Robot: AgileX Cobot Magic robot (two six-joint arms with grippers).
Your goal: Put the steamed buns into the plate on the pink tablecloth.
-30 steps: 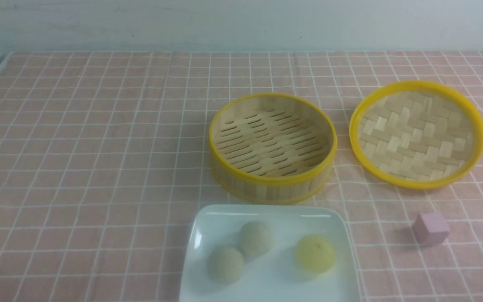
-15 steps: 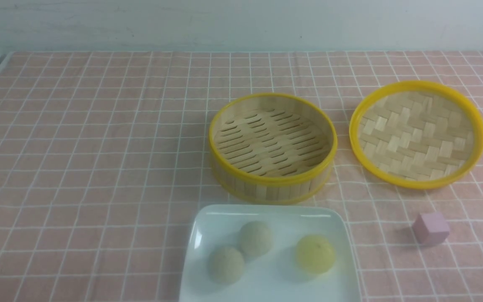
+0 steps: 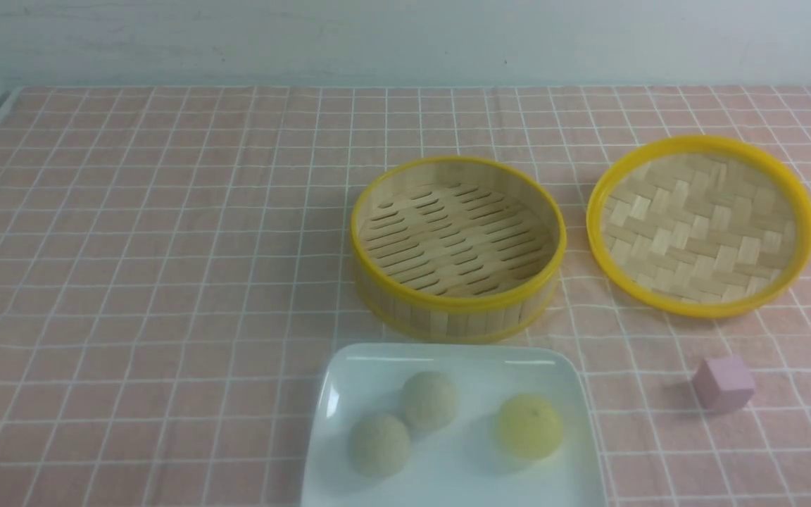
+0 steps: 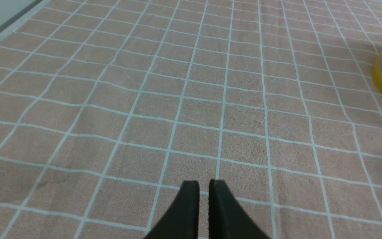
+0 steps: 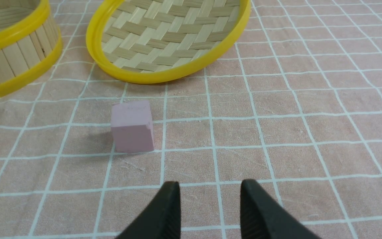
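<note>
While both steamed buns (image 3: 378, 443) (image 3: 430, 400) sit touching on the white square plate (image 3: 448, 479), the yellow ball (image 3: 529, 425) at their 3 o'clock, my left gripper (image 4: 204, 186) is nearly closed, empty; my right gripper (image 5: 209, 191) gapes over pink tablecloth (image 5: 310, 99).

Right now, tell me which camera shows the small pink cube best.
The right wrist view: the pink cube sits close and large, with its top and one side face clear. The front view shows it small, near the plate's right. The left wrist view misses it.
</note>
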